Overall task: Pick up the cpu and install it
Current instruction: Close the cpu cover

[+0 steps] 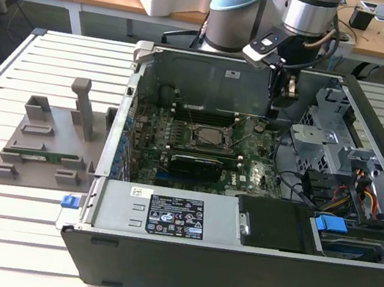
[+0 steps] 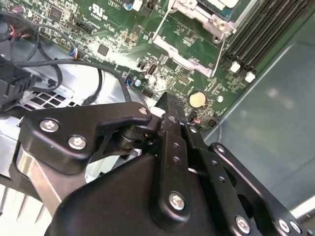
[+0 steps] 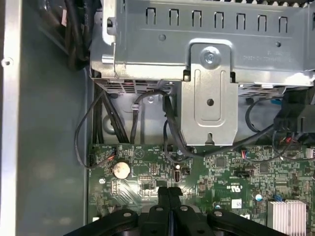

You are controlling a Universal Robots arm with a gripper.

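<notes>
Two black fingers of my gripper are pressed flat against each other, pinching nothing. In both wrist views they hang just above the green motherboard, near its round silver coin cell. The cpu is well apart from them. It lies flat in the silver-framed socket at the middle of the board, dull silvery top facing up. It is square, so it has no long axis, and its edges run parallel with the board's edges and with the dark memory slots beside it. In the second wrist view a thin wire lever stands off the bright metal socket frame. In the exterior view my arm comes down from the far side. Its polished silver wrist is upright, and the gripper reaches into the far corner of the open case, toward the exterior view's right of the socket. Ahead of my fingers in the first wrist view, a grey stamped-steel drive cage with slotted holes rises past the board's edge, with black cables looping beneath it. The case sits on a white slatted table. At the exterior view's left, a grey moulded fixture holds a long green stick.
</notes>
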